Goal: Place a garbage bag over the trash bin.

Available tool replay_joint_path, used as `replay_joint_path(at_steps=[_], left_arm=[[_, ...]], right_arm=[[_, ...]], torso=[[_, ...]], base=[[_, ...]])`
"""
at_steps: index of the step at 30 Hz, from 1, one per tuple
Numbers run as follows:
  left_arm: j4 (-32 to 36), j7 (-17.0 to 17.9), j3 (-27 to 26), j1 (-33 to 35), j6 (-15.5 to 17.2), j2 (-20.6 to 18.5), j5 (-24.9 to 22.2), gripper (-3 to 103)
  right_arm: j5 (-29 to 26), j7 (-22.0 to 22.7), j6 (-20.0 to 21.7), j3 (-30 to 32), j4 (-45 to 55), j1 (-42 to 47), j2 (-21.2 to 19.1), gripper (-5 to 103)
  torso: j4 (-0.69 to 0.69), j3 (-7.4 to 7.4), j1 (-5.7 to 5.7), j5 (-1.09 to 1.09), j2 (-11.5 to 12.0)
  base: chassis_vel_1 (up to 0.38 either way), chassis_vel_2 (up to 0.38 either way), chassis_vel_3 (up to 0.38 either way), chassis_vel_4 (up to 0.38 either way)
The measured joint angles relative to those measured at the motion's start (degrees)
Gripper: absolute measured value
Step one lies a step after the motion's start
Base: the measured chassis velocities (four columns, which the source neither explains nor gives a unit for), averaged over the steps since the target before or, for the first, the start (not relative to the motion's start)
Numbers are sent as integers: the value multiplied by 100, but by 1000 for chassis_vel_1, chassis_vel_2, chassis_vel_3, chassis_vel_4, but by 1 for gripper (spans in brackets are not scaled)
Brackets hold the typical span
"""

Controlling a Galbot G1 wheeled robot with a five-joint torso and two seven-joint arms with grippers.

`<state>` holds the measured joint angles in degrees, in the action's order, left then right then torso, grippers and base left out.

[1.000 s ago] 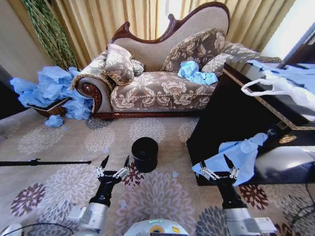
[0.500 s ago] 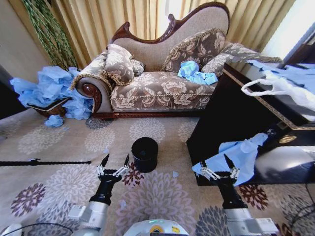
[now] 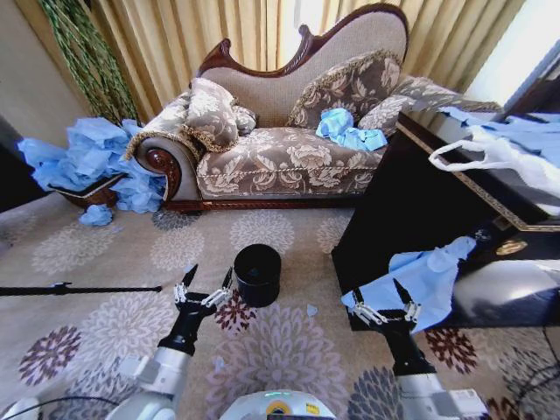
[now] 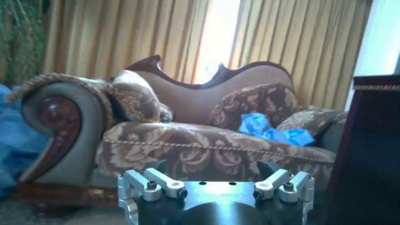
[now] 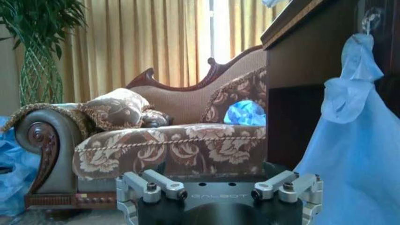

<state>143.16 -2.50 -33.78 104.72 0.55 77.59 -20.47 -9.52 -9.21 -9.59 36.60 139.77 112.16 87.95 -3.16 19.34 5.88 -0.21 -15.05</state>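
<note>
Two tools were held well above the patterned carpet (image 3: pixel 105 324), each with its fingers spread wide and holding nothing. The left tool (image 3: pixel 203 287) was held well higher than the trash bin (image 3: pixel 257 273), its nearer fingertip only looking close to the bin's glossy black wall in the head view. The bin stood upright on the carpet in front of the sofa (image 3: pixel 280 157). The right tool (image 3: pixel 380 298) was short of the garbage bag (image 3: pixel 429 276), a light-blue film hanging down the front of the dark cabinet (image 3: pixel 385 219); in the right wrist view the bag (image 5: pixel 353 154) draped from a knob beside the cabinet's edge. A crumpled blue bag (image 3: pixel 348 129) lay on the sofa seat, and a white plastic bag (image 3: pixel 499 157) rested on the tabletop (image 3: pixel 455 144).
</note>
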Motion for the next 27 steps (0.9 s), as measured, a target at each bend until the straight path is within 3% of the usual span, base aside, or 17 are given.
replay_joint_path(at_steps=[5,7,9,10,12,16,19,20,23,24,27], left_arm=[[-492,122,392,-421,98,-1058,-819,100],[-850,187,675,-1048,295,-1686,-1307,100],[-943,208,807,-1281,368,-1875,-1470,100],[-1170,242,1125,-1764,471,-2260,-1869,100],[-1524,252,1605,-2332,520,-2618,-2349,100],[-1809,261,2236,-2900,592,-2721,-2729,100],[-2069,415,3450,-4023,819,-2513,-3369,96],[-2069,415,3450,-4023,819,-2513,-3369,96],[-2402,531,4399,-4951,905,-2051,-4089,94],[-2402,531,4399,-4951,905,-2051,-4089,94],[-2641,682,5194,-5601,1002,-1508,-4759,93]], right_arm=[[210,-147,-150,128,-221,43,-15,100],[244,-148,-209,186,-311,93,7,100],[270,-154,-239,207,-358,111,29,100],[344,-166,-314,245,-472,124,87,100],[456,-169,-438,256,-623,143,225,100],[526,-169,-530,234,-714,177,352,100],[547,-255,-659,330,-900,186,416,100],[547,-255,-659,330,-900,186,416,100],[433,-325,-771,546,-1130,153,417,100],[433,-325,-771,546,-1130,153,417,100],[294,-360,-851,754,-1334,145,418,100]], torso=[[1,0,0,1,0],[0,0,0,-2,0],[-1,0,0,-2,0],[-4,0,0,-1,0],[-2,1,1,2,0],[3,1,1,0,0],[-1,1,1,1,0],[-1,1,1,1,0],[1,1,1,2,0],[1,1,1,2,0],[-1,1,1,3,0]], base=[[0,0,0,0],[0,0,0,0],[0,0,0,0],[0,0,0,0],[0,0,0,0],[0,0,0,0],[0,0,0,0],[0,0,0,0],[0,0,0,0],[0,0,0,0],[0,0,0,0]])
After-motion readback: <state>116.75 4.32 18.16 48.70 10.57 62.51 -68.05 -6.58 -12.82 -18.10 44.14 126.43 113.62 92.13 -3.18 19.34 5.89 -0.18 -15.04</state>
